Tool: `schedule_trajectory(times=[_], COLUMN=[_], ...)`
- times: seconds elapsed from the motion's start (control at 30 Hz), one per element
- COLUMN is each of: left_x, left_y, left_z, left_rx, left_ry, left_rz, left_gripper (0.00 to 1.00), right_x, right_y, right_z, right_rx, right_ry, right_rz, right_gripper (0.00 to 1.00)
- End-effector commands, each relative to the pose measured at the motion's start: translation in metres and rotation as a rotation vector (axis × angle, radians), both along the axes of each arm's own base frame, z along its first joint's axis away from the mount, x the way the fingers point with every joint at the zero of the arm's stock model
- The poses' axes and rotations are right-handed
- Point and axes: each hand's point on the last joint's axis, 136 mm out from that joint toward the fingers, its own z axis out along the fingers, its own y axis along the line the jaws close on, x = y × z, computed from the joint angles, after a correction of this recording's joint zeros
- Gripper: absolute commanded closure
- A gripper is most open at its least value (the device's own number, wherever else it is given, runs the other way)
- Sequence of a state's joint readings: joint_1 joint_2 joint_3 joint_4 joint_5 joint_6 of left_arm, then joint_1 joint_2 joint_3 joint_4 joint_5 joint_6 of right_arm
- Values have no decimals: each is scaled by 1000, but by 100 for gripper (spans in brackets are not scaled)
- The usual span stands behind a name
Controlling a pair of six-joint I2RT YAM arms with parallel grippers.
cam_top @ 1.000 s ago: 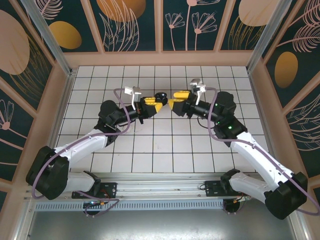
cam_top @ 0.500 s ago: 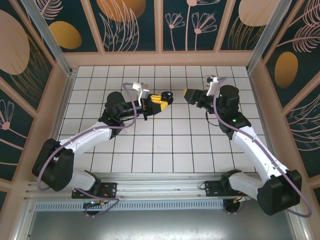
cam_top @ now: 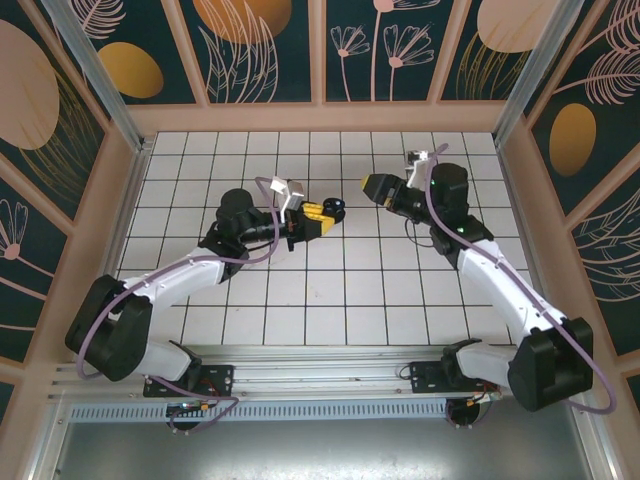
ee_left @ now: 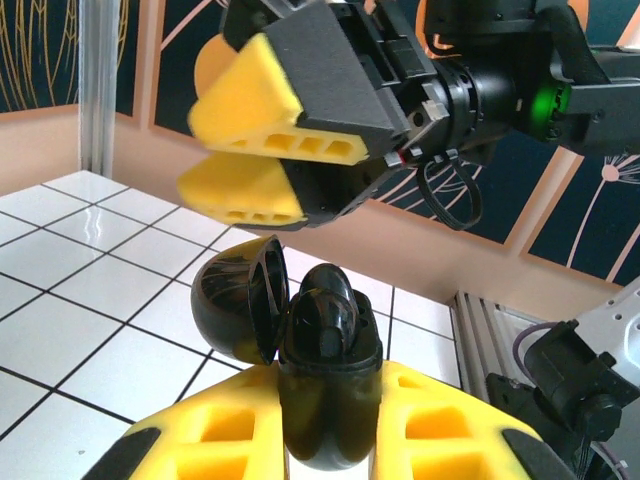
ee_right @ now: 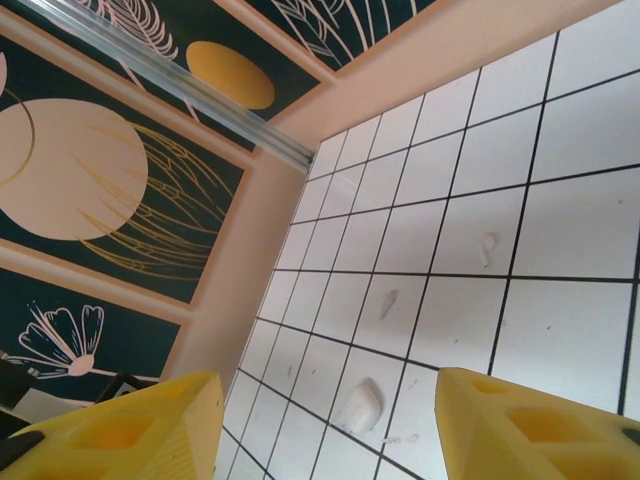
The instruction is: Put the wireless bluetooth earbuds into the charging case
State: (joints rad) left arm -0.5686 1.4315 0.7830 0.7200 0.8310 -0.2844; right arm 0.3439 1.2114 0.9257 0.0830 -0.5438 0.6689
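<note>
My left gripper (ee_left: 328, 378) is shut on the body of a black charging case (ee_left: 325, 400), which it holds off the floor. The case's lid (ee_left: 235, 300) hangs open to the left. A glossy black earbud (ee_left: 328, 300) stands in the mouth of the case. From above, the left gripper (cam_top: 318, 212) and the case (cam_top: 335, 208) sit mid-floor. My right gripper (cam_top: 372, 186) hangs just right of the case, open and apart from it. Its yellow fingers (ee_left: 250, 150) hover beside the case. The right gripper (ee_right: 328, 385) has nothing between its jaws. Faint whitish smudges show on the tiles.
A larger rounded white mark shows on the floor tiles (ee_right: 590, 330) near the smaller smudges. Peach walls (cam_top: 320, 118) with patterned panels close in the floor on three sides. The rail with both arm bases (cam_top: 320, 380) runs along the near edge.
The right gripper has drawn back from the case, down and to the right. The left arm has carried the open case a little to the right.
</note>
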Motion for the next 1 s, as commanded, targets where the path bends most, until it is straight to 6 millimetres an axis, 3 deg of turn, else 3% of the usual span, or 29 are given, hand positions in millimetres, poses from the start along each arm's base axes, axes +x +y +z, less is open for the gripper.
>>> schedule_trajectory(times=[0.0,0.17,0.47,0.7,0.97], left_x=[-2,5,13,17,23], left_y=[-6,-8,-13,-15,-13], left_z=[-2,-11,-21,-27,-32], left_rx=[-8,36,80,69,63], left_ry=[-20,-49,-48,-21,17], left_rz=[-39,-6,4,9,51], left_gripper=[100,100,100,100,100], right_x=[-6,3,1,-14,-31], right_y=[23,44,69,87,90], right_z=[-11,-23,-14,-25,-10], right_rx=[8,25,50,47,39], right_ry=[91,149,114,126,65], right_rz=[90,185,297,389,422], right_gripper=[42,43,44,44,45])
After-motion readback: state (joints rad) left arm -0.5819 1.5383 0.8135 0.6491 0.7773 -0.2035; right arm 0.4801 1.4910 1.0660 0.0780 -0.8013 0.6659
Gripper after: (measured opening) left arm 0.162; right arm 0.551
